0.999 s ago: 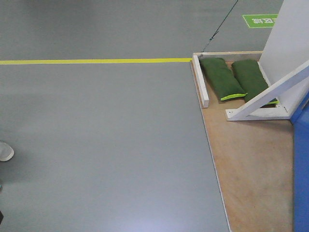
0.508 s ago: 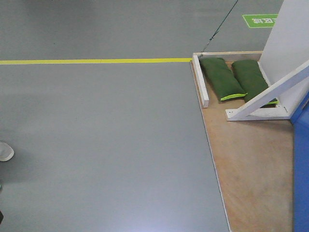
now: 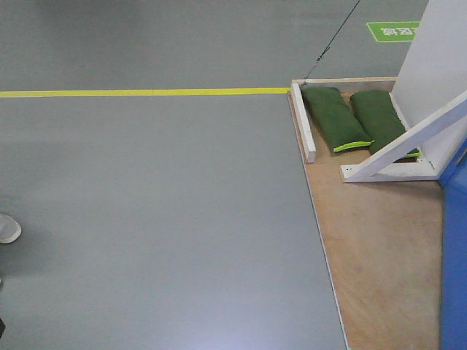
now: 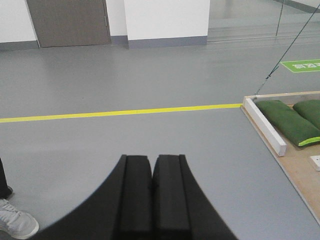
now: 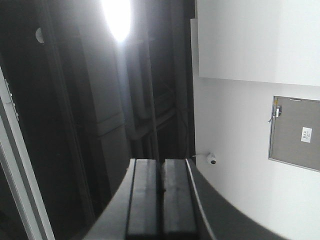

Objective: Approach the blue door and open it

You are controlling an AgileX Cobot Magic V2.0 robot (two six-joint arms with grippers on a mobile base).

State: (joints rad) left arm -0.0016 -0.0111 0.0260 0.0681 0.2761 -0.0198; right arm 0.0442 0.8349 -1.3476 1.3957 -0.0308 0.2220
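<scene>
Only a strip of the blue door [image 3: 455,255] shows, at the right edge of the front view; its handle, lock and latch plate are out of view. It stands on a plywood platform [image 3: 379,248]. My left gripper [image 4: 152,159] is shut and empty, pointing over the grey floor toward the yellow line [image 4: 120,113]. My right gripper [image 5: 161,162] is shut and empty, pointing up at a dark ceiling and a white wall. Neither gripper shows in the front view.
A white slanted brace [image 3: 408,142] and white panel [image 3: 438,65] stand on the platform, with two green sandbags [image 3: 334,117] behind a white bar [image 3: 303,120]. A person's white shoe [image 3: 7,228] is at the left. A green floor sign [image 3: 394,30] lies beyond.
The blue door has moved very slightly; the blue door strip looks a touch wider at the right edge. Both grippers stay shut.
</scene>
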